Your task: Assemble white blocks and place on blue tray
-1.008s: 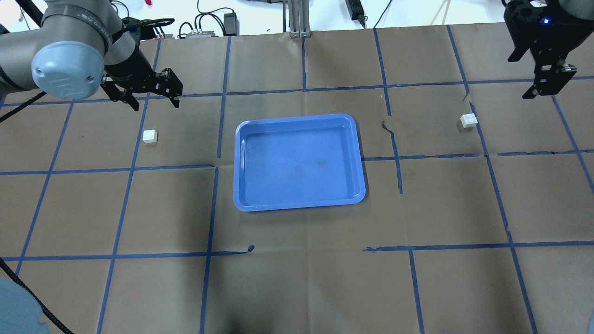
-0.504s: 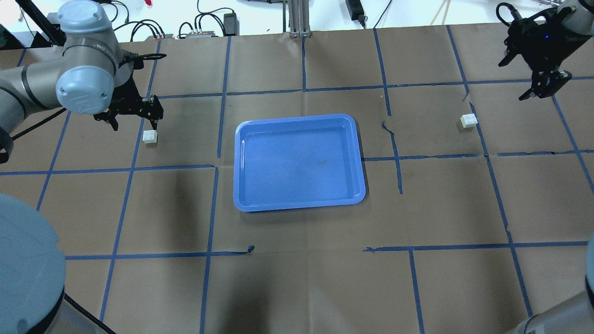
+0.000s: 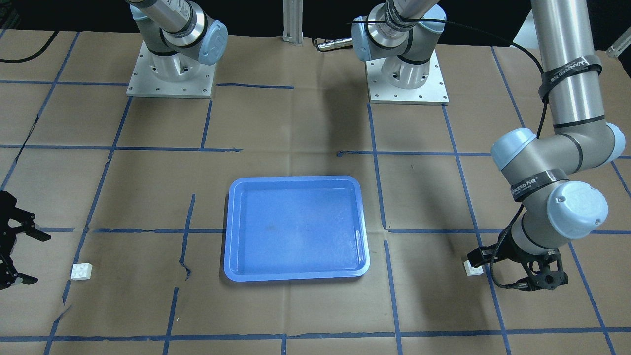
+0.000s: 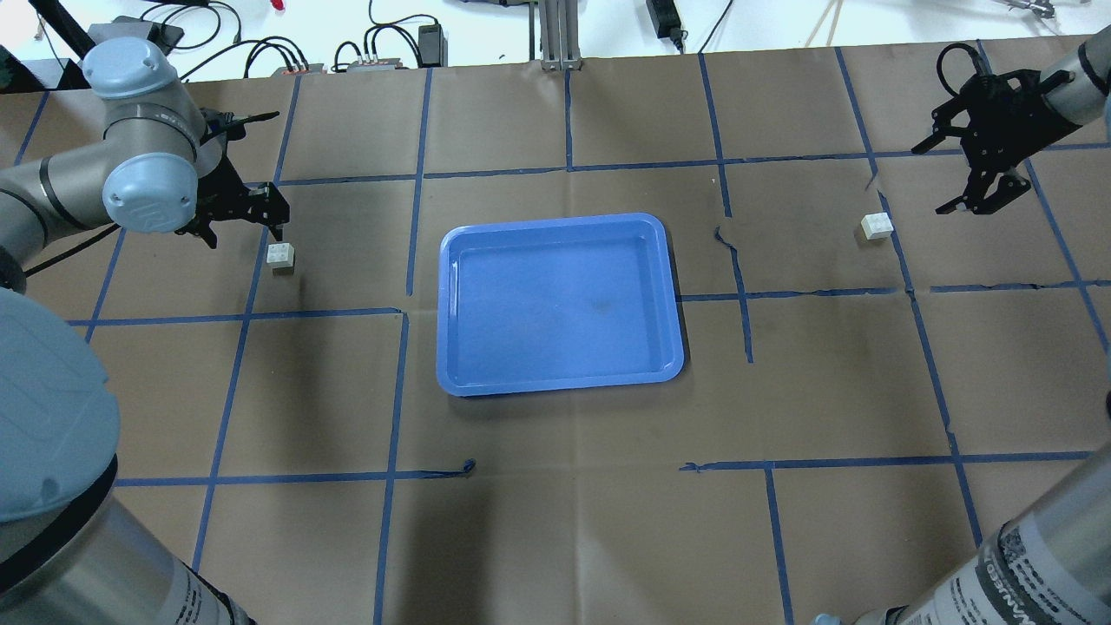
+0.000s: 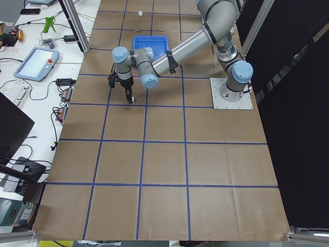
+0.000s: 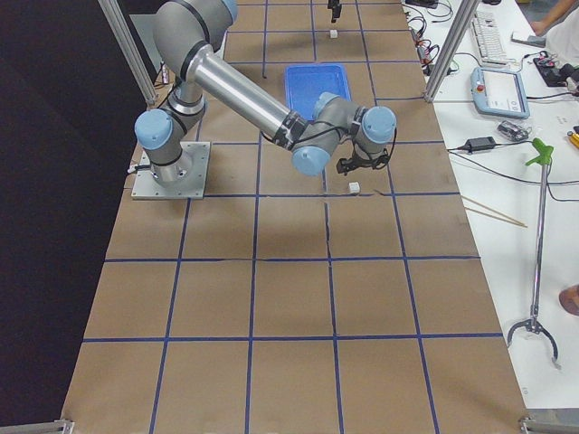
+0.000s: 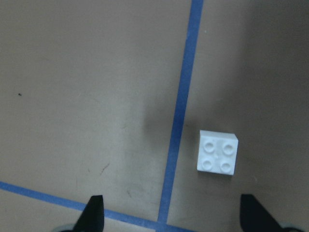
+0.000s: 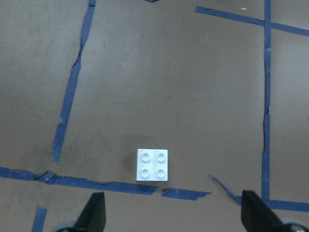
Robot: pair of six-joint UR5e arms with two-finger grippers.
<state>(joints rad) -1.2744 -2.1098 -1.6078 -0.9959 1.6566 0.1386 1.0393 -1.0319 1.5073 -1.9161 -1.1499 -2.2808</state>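
Observation:
One white block [image 4: 280, 257] lies left of the blue tray [image 4: 560, 304], the other white block [image 4: 877, 226] to its right, both on the table. My left gripper [image 4: 246, 236] is open, just beyond the left block. In the left wrist view the block [image 7: 217, 152] lies ahead of the open gripper [image 7: 174, 215], nearer the right finger. My right gripper [image 4: 936, 178] is open, to the right of the right block. In the right wrist view that block [image 8: 153, 165] sits ahead of the open gripper [image 8: 174, 215]. The tray [image 3: 296, 231] holds nothing.
The table is brown paper crossed by blue tape lines [image 4: 568, 167], torn in places. Cables and power bricks [image 4: 382, 48] lie past the far edge. The two arm bases [image 3: 170, 74] stand on the robot's side of the table.
Both arms have come down and toward their blocks. The left gripper moved from above and beyond the left block to right behind it. The right gripper moved inward toward the right block.

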